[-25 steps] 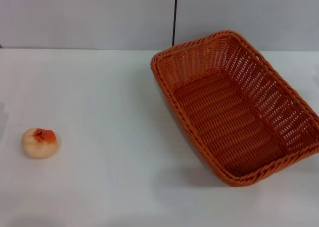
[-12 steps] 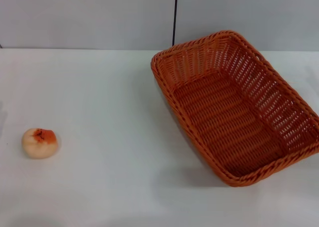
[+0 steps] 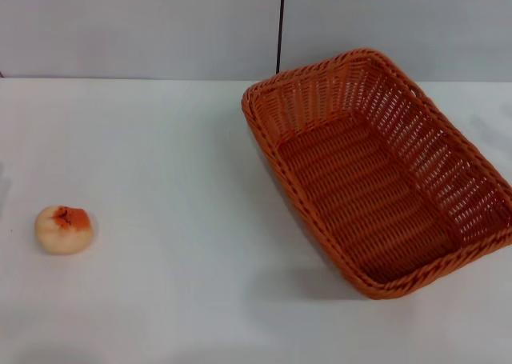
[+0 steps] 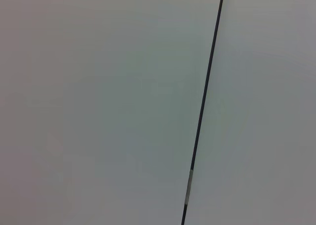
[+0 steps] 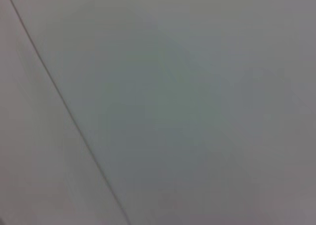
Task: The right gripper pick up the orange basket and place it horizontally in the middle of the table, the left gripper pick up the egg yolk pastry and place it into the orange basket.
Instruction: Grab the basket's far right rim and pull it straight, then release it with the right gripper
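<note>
Basket [image 3: 376,172] angled at table's [image 3: 176,140] right edge; pastry [image 3: 64,229] far left; neither pincer visible.

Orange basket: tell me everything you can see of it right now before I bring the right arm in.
The orange basket is a rectangular woven wicker tray with sloped openwork sides, a tight-woven floor and a braided rim. It is empty and sits upright on the white table, right of centre, skewed diagonally. Nothing touches it but the tabletop; neither gripper is in view.
</note>
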Tool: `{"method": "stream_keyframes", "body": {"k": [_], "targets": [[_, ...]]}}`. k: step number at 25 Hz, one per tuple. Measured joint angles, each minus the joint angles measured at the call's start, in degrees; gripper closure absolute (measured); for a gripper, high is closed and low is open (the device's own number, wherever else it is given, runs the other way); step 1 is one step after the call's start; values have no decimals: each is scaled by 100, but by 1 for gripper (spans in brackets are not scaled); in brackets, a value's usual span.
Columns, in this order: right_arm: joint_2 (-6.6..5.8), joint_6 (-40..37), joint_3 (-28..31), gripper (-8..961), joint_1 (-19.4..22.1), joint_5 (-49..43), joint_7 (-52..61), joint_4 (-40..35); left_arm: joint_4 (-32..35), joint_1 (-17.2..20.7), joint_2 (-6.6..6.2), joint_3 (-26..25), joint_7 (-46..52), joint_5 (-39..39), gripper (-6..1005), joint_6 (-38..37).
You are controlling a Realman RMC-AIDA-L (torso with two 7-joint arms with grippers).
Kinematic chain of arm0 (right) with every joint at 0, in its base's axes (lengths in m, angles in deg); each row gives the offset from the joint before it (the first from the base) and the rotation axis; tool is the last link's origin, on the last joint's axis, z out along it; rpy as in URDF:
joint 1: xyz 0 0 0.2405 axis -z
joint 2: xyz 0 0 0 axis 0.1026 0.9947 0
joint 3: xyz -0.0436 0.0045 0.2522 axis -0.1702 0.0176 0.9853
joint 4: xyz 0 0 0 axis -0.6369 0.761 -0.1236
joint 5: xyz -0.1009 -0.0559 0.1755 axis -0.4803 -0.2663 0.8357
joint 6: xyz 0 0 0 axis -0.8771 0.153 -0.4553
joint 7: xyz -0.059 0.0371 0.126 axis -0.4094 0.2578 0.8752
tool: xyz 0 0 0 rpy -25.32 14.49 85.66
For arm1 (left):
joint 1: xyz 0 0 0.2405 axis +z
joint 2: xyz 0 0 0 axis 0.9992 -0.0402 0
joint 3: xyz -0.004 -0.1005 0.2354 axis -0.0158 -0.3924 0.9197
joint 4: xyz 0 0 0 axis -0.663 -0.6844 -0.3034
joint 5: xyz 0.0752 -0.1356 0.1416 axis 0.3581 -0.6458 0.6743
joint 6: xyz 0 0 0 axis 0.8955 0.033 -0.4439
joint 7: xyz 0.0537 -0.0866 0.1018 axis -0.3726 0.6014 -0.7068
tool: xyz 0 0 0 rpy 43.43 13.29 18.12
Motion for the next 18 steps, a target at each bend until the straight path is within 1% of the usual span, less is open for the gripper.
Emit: {"method": "stream_keyframes", "body": {"k": [2, 5, 7, 8, 9, 10, 12, 15, 18], "targets": [[-38, -118, 5, 153, -147, -784, 886, -537, -1, 3, 0, 0, 5, -1, 206, 8], [-187, -556, 21, 153, -482, -1805, 1962, -1061, -25, -23, 4, 9, -26, 0, 208, 102], [-379, -1071, 71, 153, -836, -2510, 2673, -1188, -31, -28, 5, 13, -30, 2, 209, 124], [-451, -1262, 98, 153, -978, -2740, 2873, -1189, -34, -31, 6, 13, -29, 4, 210, 140], [-550, -1529, 137, 153, -1196, -3088, 3118, -1170, -37, -36, 9, 8, -24, 5, 210, 160], [-619, -1714, 162, 153, -1372, -3348, 3290, -1148, -37, -36, 11, 9, -24, 5, 211, 161], [-717, -1945, 162, 153, -1659, -3843, 3539, -1065, -37, -36, 13, 15, -27, 4, 212, 166], [-773, -2049, 89, 153, -1952, -4355, 3855, -930, -36, -32, 19, 30, -25, 6, 214, 220], [-751, -1999, 59, 153, -2070, -4609, 4012, -916, -35, -17, 19, 33, -16, 4, 215, 244]]}}
